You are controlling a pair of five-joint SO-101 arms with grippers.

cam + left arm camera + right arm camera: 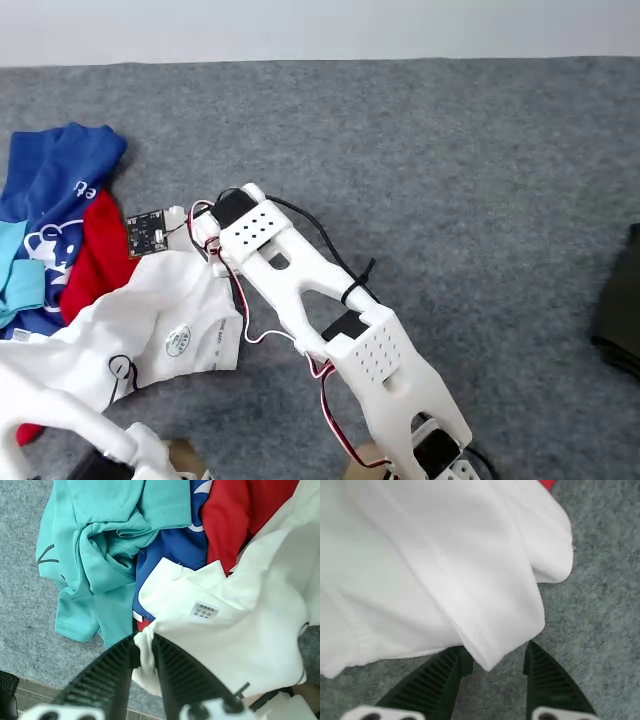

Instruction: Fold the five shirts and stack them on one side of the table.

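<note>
Shirts, heaped and unfolded, near left of the grey desk [450, 150].

- White shirt [150, 320]: topmost, spread crumpled at the near left, overlapping the red shirt [95, 255].
- You have the left fingers [142, 647] closed tight on a fold at its edge.
- Your right fingers [496, 654] stand apart, with a corner of the same white cloth hanging between them.
- Blue shirt [55, 180]: far end of the heap, touching the red one.
- Teal shirt [95, 555]: bunched at the left edge, lying over the blue.
- Dark garment [620, 310]: right edge of the desk, well apart from the heap.
</note>
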